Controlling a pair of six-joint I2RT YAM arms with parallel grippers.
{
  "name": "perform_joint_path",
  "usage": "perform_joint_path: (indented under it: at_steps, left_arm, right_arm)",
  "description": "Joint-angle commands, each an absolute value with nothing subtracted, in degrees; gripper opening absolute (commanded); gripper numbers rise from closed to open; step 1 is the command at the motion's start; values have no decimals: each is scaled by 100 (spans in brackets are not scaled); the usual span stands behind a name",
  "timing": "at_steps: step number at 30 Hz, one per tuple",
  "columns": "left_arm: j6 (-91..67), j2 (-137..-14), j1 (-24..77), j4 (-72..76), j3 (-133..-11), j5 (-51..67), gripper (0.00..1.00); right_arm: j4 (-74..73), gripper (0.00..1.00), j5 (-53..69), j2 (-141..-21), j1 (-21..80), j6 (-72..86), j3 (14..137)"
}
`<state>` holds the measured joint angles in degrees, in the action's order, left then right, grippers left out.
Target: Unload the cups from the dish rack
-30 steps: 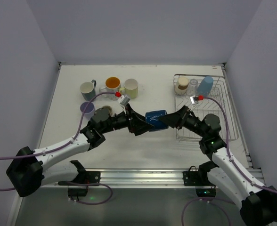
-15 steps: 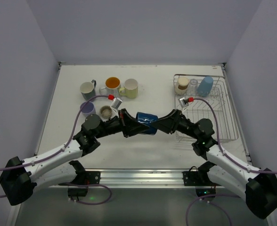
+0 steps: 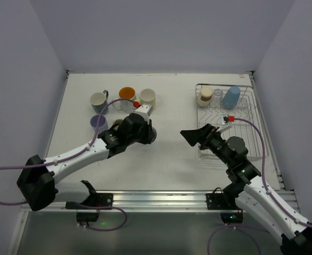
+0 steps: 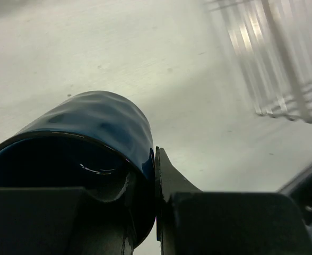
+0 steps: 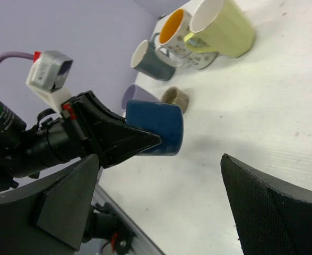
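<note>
Handover done: navy cup (image 4: 97,125) now in the left tool (image 5: 143,139)
Top view: right tool (image 3: 190,136) has released, jaws wide, back near the dish rack (image 3: 247,127). Left wrist: left tool clamps the cup's rim. Right wrist: cup hangs over the counter (image 5: 262,122), ready to set down.

Nine cups (image 3: 127,93), one dish rack (image 3: 249,119)

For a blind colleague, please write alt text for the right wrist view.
The left fingers grip a navy cup by its rim over the white table. Five other cups sit behind; the open right fingers frame the foreground.
</note>
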<state>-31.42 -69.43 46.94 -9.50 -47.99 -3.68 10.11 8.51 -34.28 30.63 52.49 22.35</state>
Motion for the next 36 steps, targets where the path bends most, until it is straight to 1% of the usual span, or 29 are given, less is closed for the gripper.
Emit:
perform_joint_path:
  at_steps: [1,5,9,11,15,16,18,19,23,24,27,28,33,34,36]
  left_arm:
    - [-2576,-7662,4684,-1405,-5640,-1624,0]
    - [-2417,-8803,4667,-1757,-6247,-2038,0]
    - [-2268,-9481,4536,-1871,-6705,-2250,0]
    - [-2162,-9807,4352,-2012,-6977,-2276,0]
    - [-1996,-10089,4061,-1969,-7136,-2250,0]
    - [-1960,-10125,4017,-1925,-7145,-2189,2]
    - [-1907,-10283,3911,-1916,-7276,-2171,7]
    - [-1864,-10353,3876,-1951,-7338,-2171,13]
    - [-1837,-10538,3762,-2004,-7427,-2145,23]
    - [-1837,-10521,3753,-1978,-7409,-2110,31]
    - [-1846,-10433,3753,-1925,-7383,-2013,42]
    - [-1846,-10407,3753,-1925,-7383,-1969,48]
    - [-1889,-9959,3753,-1960,-7400,-1714,60]
    - [-1916,-9845,3753,-1960,-7392,-1505,63]
    - [-1960,-9362,3762,-1873,-7331,-1206,65]
  right_arm:
    - [203,99,193,-3191,3050,4641,2391]
    - [-130,99,229,-2989,3050,4474,2329]
    - [-141,99,237,-2699,3050,4535,2066]
    - [-123,99,316,-2541,3050,4588,1908]
    - [-211,99,325,-2373,3050,4483,1810]
    - [-254,99,316,-2364,3050,4439,1828]
    - [-299,99,255,-2373,3050,4351,1854]
    - [-334,99,246,-2382,3050,4333,1898]
    - [-518,99,53,-2391,3059,4263,2021]
    - [-562,99,-69,-2373,3050,4237,2056]
    - [-676,99,-254,-2434,3050,4122,2258]
    - [-729,99,-333,-2478,3059,4087,2381]
    - [-949,98,-623,-2899,3050,3868,2847]
    - [-1028,97,-781,-3092,3050,3798,3030]
    - [-1159,91,-1378,-3330,3050,3560,3277]
